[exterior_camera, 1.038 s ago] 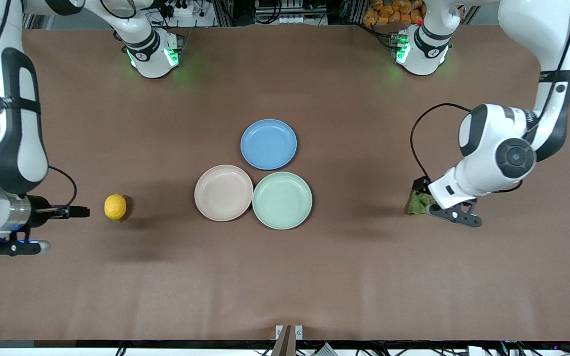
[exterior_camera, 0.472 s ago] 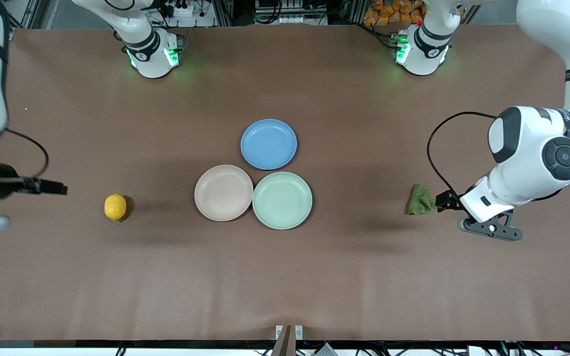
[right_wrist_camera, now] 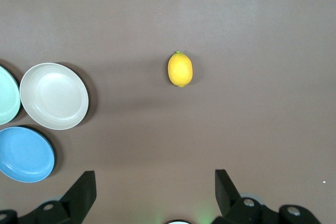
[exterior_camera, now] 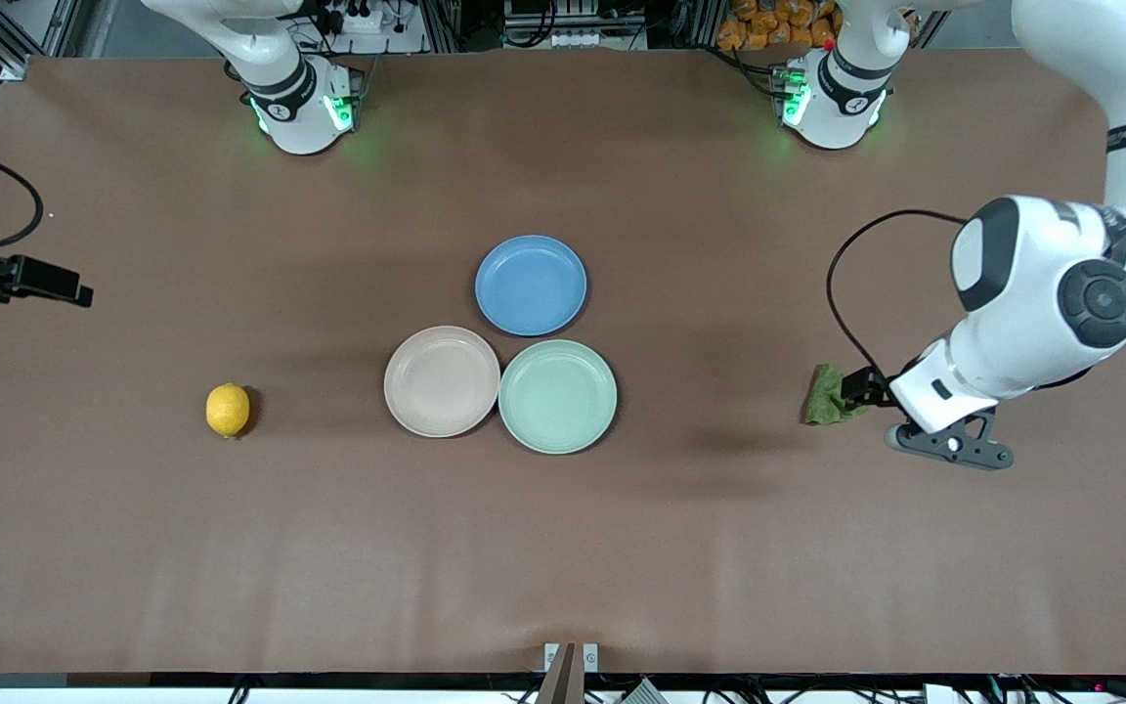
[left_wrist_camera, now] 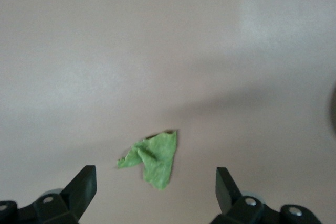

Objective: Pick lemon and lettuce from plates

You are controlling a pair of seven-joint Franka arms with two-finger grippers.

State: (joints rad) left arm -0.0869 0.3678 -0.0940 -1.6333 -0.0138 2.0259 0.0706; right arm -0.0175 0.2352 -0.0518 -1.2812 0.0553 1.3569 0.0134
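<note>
Lying on the bare brown table (exterior_camera: 563, 548) toward the right arm's end, well apart from the plates: the lemon (exterior_camera: 228, 410), whole and unobstructed. Resting on the table toward the left arm's end, likewise off any plate: the lettuce (exterior_camera: 825, 395), its edge toward the arm partly covered in the front view by the black camera block on the wrist. Grouped mid-table and touching or nearly so: the beige-pink plate (exterior_camera: 442, 380), the mint green plate (exterior_camera: 557, 395) and, farther from the front camera, the blue plate (exterior_camera: 531, 285), all three with nothing on them. Hanging above the table just beside the lettuce: the left gripper (left_wrist_camera: 155, 190), fingers spread wide around nothing, only their tips visible in the left wrist view, the leaf lying between them lower down. Cut off almost entirely at the edge of the front view: the right arm, only its wrist camera block and cable showing. High over the table near the lemon: the right gripper (right_wrist_camera: 155, 192), fingers also spread wide and holding nothing, just the tips in the right wrist view, the mint green plate clipped by that view's edge.
</note>
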